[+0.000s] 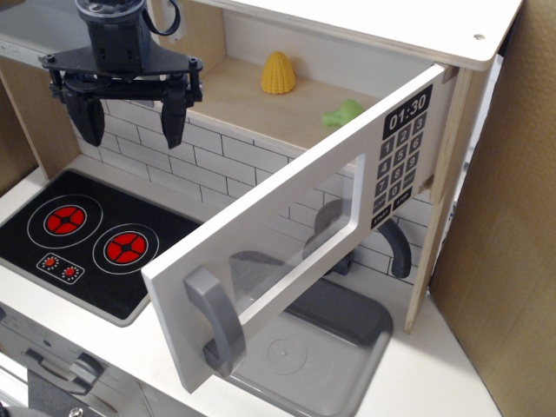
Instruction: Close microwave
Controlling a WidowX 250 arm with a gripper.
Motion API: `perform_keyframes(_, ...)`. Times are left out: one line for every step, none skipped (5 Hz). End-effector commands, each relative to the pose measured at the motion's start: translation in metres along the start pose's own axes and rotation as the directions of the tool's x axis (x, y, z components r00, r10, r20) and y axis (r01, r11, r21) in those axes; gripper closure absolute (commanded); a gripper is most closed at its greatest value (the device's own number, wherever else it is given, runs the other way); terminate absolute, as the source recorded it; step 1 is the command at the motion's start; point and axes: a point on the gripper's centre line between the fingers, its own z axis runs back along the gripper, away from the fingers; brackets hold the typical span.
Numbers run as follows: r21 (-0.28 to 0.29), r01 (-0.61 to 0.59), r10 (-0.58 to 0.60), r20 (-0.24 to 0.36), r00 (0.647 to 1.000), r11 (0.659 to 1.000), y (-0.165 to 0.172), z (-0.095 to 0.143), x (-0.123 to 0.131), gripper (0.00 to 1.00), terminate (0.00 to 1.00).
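Note:
The toy microwave (365, 35) is a wooden box at the top of the play kitchen. Its wide white door (287, 234) stands swung far open toward me, hinged at the right. The door has a clear window (287, 252), a grey bar handle (213, 317) at its free end and a black keypad (401, 156) reading 01:30. My black gripper (130, 117) hangs open and empty at the upper left, in front of the cavity's left end and well left of the door. A yellow corn (278, 73) and a green item (345, 114) lie inside.
A black two-burner hob (91, 239) with red rings lies below the gripper. A grey sink (321, 356) with a grey faucet (398, 248) sits under the open door. White brick tiles (217, 165) line the back wall. A cardboard panel (508, 243) stands at the right.

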Motion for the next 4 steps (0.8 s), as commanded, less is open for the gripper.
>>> perform_keyframes(0.0, 0.0, 0.0, 0.0, 1.0, 1.0, 0.0, 0.0, 0.0, 0.0, 0.0)
perform_keyframes(-0.018, 0.125, -0.125, -0.001, 0.992, 0.992, -0.014, 0.008, -0.013, 0.0, 0.0)
perform_keyframes(-0.073, 0.175, -0.177, -0.027, 0.984, 0.982, -0.021, 0.031, -0.021, 0.0, 0.0)
perform_keyframes(-0.122, 0.235, -0.242, -0.047, 0.969, 0.964, -0.03, 0.056, -0.029, 0.0, 0.0)
